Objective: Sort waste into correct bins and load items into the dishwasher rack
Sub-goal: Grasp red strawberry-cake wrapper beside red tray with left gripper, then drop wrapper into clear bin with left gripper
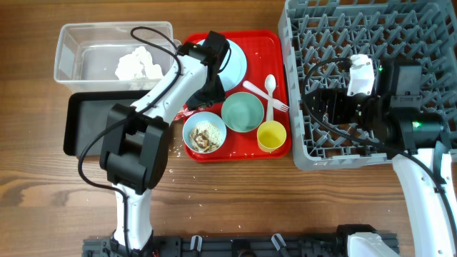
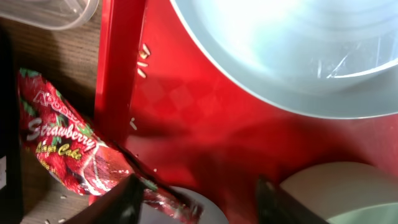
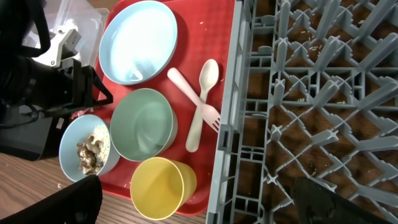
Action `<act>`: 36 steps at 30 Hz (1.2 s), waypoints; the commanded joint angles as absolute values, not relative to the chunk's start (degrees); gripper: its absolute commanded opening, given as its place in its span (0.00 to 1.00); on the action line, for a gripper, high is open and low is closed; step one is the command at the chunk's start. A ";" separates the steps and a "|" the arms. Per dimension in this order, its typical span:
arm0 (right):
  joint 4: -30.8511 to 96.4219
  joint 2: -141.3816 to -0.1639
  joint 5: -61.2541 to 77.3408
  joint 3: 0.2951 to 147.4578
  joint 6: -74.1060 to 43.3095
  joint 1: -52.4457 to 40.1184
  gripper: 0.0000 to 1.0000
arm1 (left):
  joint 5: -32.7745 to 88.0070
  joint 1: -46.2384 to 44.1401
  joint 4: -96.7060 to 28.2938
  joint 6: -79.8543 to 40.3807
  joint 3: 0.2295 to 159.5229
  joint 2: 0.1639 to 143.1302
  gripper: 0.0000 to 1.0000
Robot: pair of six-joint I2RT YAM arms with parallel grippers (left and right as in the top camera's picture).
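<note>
The red crinkled snack wrapper (image 2: 62, 140) lies across the flat red plastic tray's rim (image 2: 121, 68). Its long axis runs diagonally, and its near end apparently reaches between the left gripper (image 2: 198, 188) fingers, which are about half open and hold nothing.

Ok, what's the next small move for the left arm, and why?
Probably lower the left gripper a little and close on the red wrapper: its jaws stand open, the wrapper's end lies between them at the edge of the red tray, and nothing is gripped.
</note>
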State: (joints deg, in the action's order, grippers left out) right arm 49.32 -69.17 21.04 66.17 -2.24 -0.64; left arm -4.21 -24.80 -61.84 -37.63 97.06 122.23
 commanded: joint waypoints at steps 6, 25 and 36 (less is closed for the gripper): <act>48.99 -69.23 22.37 67.44 -1.52 -0.51 1.00 | -4.99 -24.53 -63.29 -34.94 98.91 120.03 0.04; 47.77 -69.28 22.37 67.42 -1.54 -0.51 1.00 | -5.89 -16.16 -52.12 -22.63 102.45 99.74 0.04; 46.83 -73.56 28.62 67.42 2.44 -0.51 1.00 | -5.87 -1.21 -48.34 -19.68 102.32 106.37 1.00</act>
